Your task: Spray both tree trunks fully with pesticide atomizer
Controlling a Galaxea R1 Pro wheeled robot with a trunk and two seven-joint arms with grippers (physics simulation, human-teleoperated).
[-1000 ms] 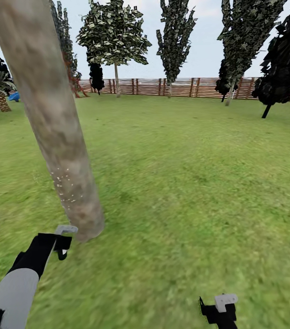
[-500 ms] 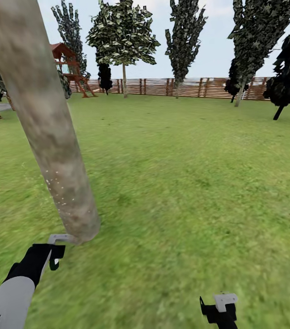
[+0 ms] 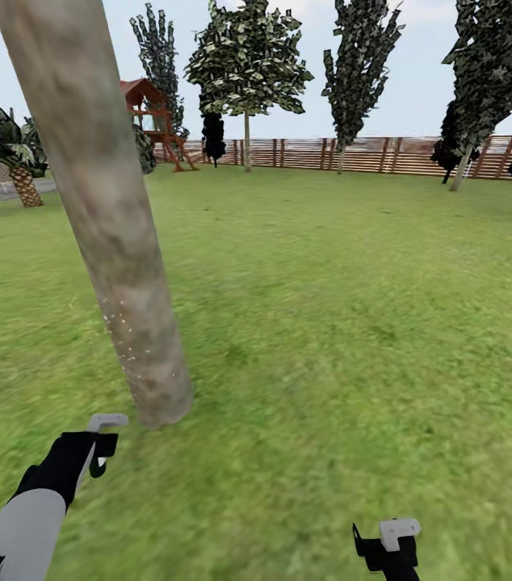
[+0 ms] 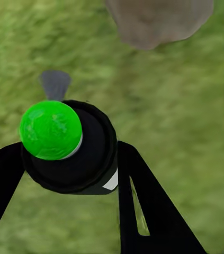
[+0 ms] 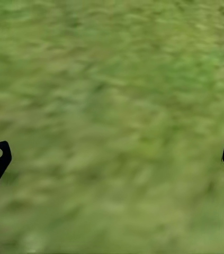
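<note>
**Atomizer held at the foot of the trunk**

The left gripper clamps the pesticide atomizer, a black round body with a bright green cap and a grey nozzle, at lower left of the head view. Just above it rises the tree trunk, mottled grey-tan and speckled with white dots low down. At the bottom right, the right gripper is spread wide over lawn.
</note>
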